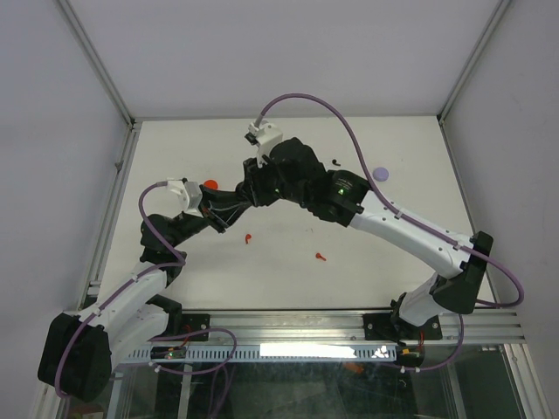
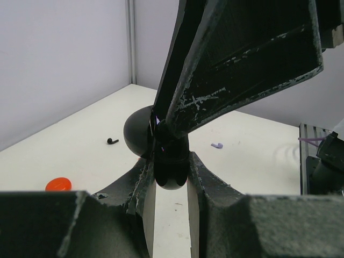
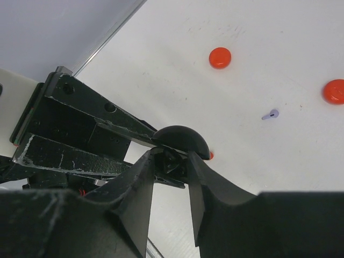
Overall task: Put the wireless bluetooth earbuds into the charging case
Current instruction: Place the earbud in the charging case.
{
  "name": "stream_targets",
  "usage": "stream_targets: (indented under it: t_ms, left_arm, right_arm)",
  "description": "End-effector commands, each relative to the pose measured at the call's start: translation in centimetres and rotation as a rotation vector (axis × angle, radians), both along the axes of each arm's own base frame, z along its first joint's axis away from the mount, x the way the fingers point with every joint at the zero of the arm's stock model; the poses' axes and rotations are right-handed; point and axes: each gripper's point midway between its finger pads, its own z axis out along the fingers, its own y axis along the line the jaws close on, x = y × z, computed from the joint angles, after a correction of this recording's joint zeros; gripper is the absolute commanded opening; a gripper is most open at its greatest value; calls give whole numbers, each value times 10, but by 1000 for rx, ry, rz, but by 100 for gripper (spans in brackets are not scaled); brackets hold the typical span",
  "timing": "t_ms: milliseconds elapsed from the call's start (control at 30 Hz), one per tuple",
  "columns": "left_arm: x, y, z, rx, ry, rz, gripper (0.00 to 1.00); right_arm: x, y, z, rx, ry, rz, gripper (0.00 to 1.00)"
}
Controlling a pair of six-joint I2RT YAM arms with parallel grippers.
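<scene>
Left wrist view shows it best: the left gripper point(image 2: 171, 167) is clamped on the black charging case point(image 2: 171, 180) around the middle of the desk point(image 1: 288, 279). The right gripper point(image 3: 173, 159) sits right at the case with its jaws narrow, and I can't tell if it's pinching anything. From the top the arms hide all that, but only there do you get a red earbud point(image 1: 249, 237) and a second red earbud point(image 1: 321, 257) loose toward the near edge, while a black earbud shows there too and the wrist cams add a lavender earbud point(image 2: 216, 145) lying loose
</scene>
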Motion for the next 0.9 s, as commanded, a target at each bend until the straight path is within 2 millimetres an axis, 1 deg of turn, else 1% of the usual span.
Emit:
stream_targets:
  t_ms: [0, 200, 433, 667, 867]
  left_arm:
    - [-2, 1, 19, -19, -70, 10, 0]
    - [-4, 0, 19, -17, -71, 1, 0]
    - [-10, -3, 20, -10, -86, -40, 0]
    - [-21, -8, 22, -6, -110, -107, 0]
    - [-34, -11, 24, -6, -137, -173, 0]
  right_arm:
    - [0, 8, 20, 66, -19, 10, 33]
    - [-1, 10, 18, 53, -19, 24, 29]
    - [-3, 2, 16, 6, -69, 60, 18]
    - [-17, 0, 17, -10, -110, 185, 13]
    - [-30, -1, 11, -19, -119, 299, 12]
